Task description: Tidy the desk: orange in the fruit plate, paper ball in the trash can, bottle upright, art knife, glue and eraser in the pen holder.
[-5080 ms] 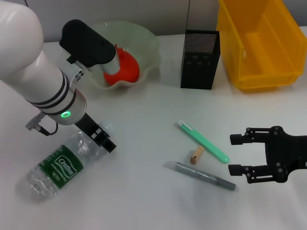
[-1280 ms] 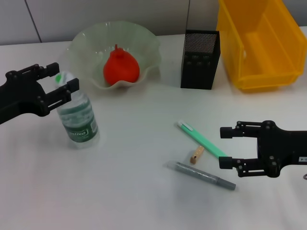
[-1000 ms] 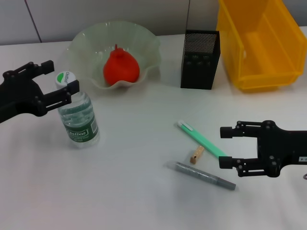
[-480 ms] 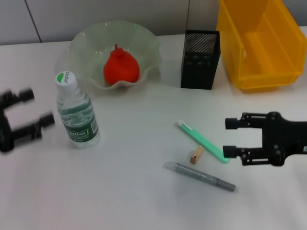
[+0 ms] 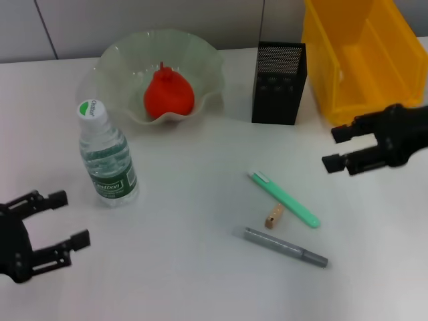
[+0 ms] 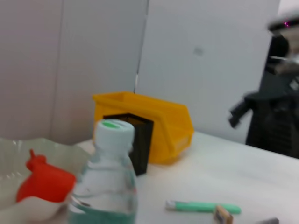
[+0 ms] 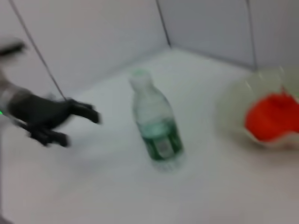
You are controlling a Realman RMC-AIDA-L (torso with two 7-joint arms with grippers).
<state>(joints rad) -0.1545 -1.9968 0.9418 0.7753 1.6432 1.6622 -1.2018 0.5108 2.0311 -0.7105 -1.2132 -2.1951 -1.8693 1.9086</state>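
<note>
With the bottle (image 5: 107, 157) upright beside the plate (image 5: 207, 63) and both grippers, left (image 5: 50, 224) and right (image 5: 340, 148), gaping and empty, I worry my right jaws scatter the tiny eraser (image 5: 273, 216) wedged between the two sticks.

Bottle standing upright before your left wrist camera

You're seeing the bottle (image 6: 105, 182) sitting beside the orange (image 6: 43, 183), pen holder (image 6: 135, 142) and trash can (image 6: 149, 123) standing behind.

Trash can (image 5: 361, 60) cut by top edge; left pincer (image 5: 65, 219) arm cropped; right-wrist view motion-blurred.
</note>
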